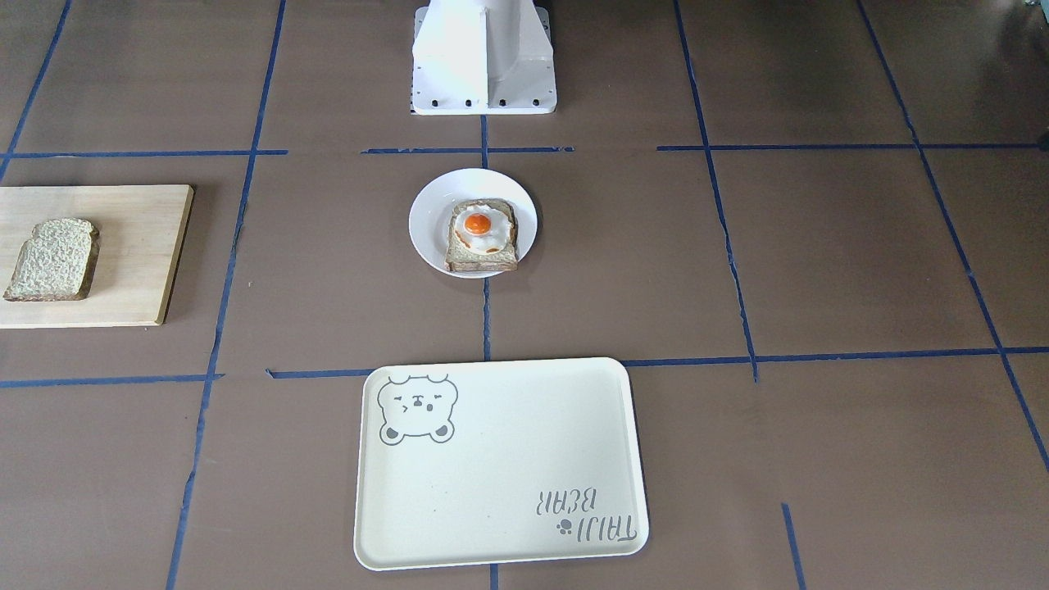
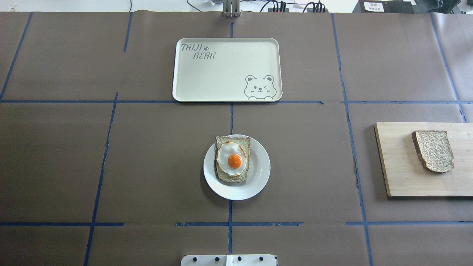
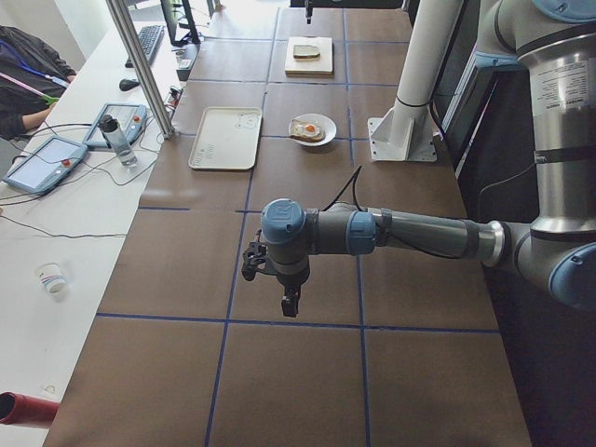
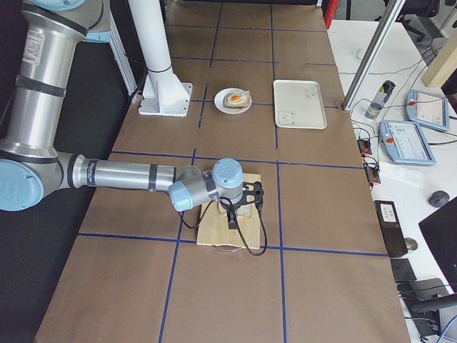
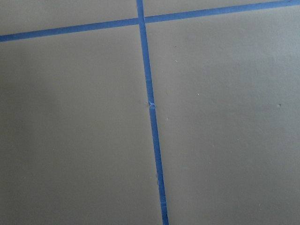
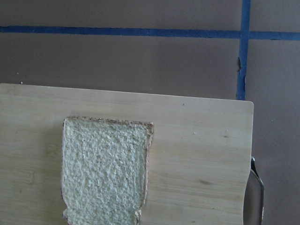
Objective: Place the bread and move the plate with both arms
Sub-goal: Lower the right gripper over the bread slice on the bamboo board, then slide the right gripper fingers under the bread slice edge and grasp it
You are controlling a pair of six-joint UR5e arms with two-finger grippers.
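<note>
My right end effector (image 4: 235,213) hangs above the bread (image 2: 433,150), which lies on the wooden board (image 2: 399,166) at 3 o'clock from the plate (image 2: 258,173), I judge staged for the pick; my left end effector (image 3: 289,300) hangs over worktop (image 2: 147,166) at 9 o'clock, likely for the plate; either's opening: cannot tell.

Cream bear tray (image 2: 221,74) flat, beyond egg toast (image 2: 232,159) at centre of brown table (image 2: 147,159). Wooden board (image 2: 399,162) at right end. White pedestal (image 1: 483,57) at the near edge. Blue tape (image 2: 231,118) in a grid.
</note>
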